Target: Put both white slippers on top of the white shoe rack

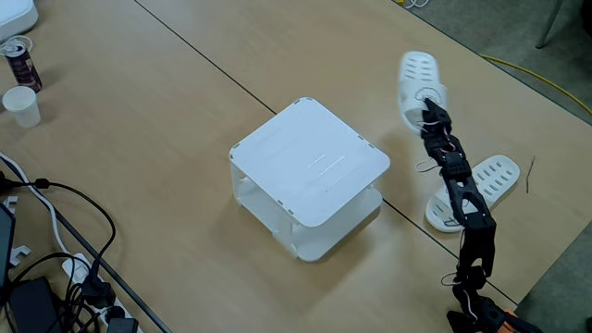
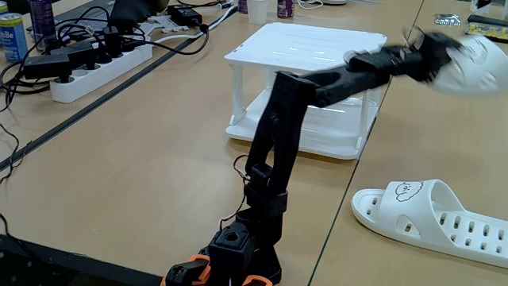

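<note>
The white shoe rack stands in the middle of the table with its top shelf bare. My black arm reaches from its base at the table's near edge out past the rack's right side in both fixed views. The gripper is shut on one white slipper, which looks blurred and lifted off the table, beside and apart from the rack. The other white slipper lies flat on the table near the arm's base, partly hidden behind the arm in a fixed view.
A power strip with several plugs and black cables lies along the table's left side. A can and a paper cup stand at the far left. The table edge and carpet with a yellow cable run behind the held slipper.
</note>
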Robot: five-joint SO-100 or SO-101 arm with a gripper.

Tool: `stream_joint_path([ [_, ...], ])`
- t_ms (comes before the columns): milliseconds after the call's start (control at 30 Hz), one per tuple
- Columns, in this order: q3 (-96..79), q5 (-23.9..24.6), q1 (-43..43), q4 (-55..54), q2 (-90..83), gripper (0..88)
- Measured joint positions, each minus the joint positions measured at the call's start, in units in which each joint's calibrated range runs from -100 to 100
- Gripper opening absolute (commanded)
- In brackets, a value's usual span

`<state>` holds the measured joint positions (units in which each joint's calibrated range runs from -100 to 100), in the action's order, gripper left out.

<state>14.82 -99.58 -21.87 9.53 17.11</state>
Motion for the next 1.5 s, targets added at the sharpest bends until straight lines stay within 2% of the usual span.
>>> stream_joint_path([
  [333,0.2,0.0,17.5,3.6,-7.4,0.8],
  [700,0.2,0.0,32.2,3.6,-7.4,0.8],
  [1067,0.1,0.0,38.4,3.6,-7.4,0.8],
  [1500,-7.1,0.0,38.6,3.6,-7.4,0.8],
])
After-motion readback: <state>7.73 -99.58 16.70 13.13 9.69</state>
